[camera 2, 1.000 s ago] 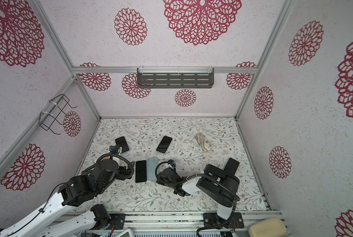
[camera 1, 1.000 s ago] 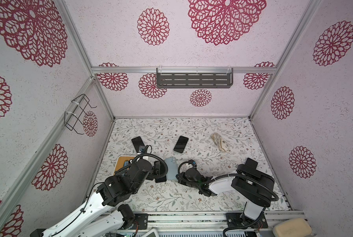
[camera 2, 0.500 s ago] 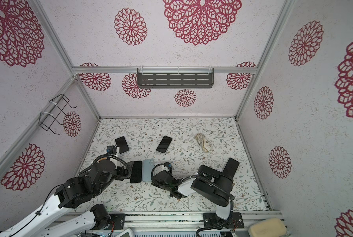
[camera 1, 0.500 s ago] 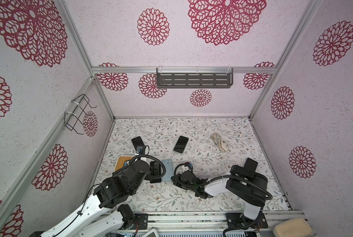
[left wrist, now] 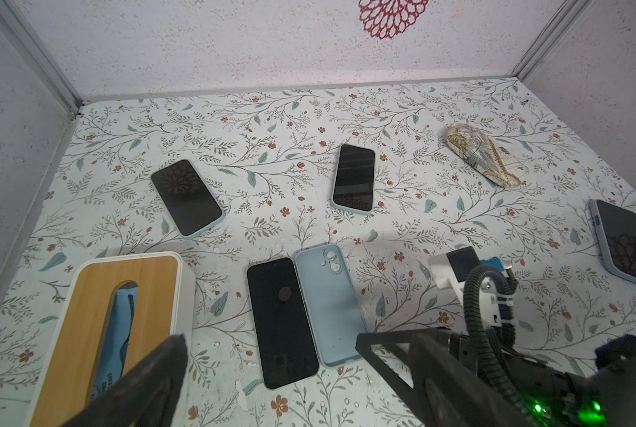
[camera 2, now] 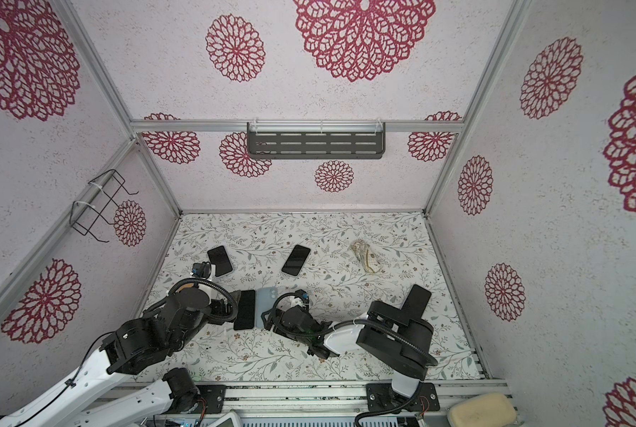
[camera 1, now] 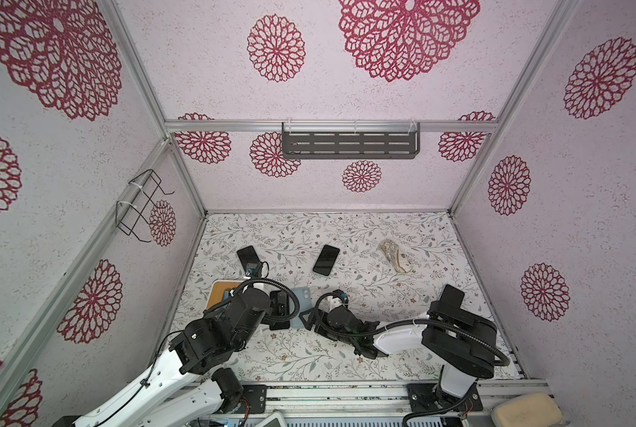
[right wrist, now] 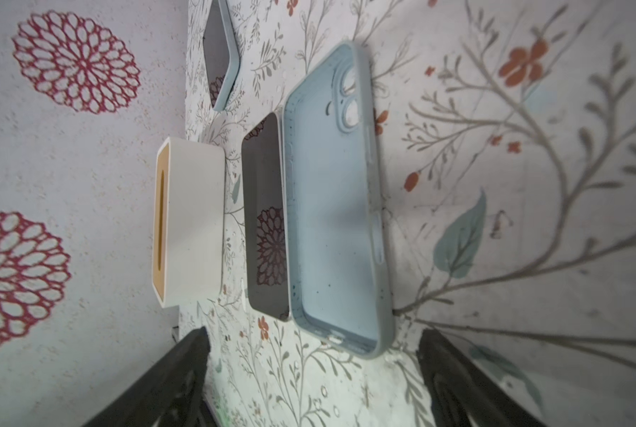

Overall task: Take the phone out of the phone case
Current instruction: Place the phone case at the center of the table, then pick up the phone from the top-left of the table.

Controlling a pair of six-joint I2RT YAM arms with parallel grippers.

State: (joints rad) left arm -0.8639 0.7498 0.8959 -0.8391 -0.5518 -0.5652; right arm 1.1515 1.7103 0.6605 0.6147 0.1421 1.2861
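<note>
The wooden-lidded box [left wrist: 131,295] holds blue material [left wrist: 118,332] in its slot, and the left gripper [camera 2: 229,308] hovers beside it, spread and holding nothing. Next, the phone [left wrist: 281,321] lies bare on the table [left wrist: 420,166]. Right beside it the pale blue phone case [left wrist: 329,303] sits empty, with the right gripper [right wrist: 314,380] spread wide at its end.

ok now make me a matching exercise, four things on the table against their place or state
1 bare black slab phone
2 empty pale blue silicone case
3 white box with wooden lid
4 cream patterned oval pouch

a toward the far right corner
b inside facing up
c something blue in its slot
d between box and blue case

Pairs: 1-d, 2-b, 3-c, 4-a
</note>
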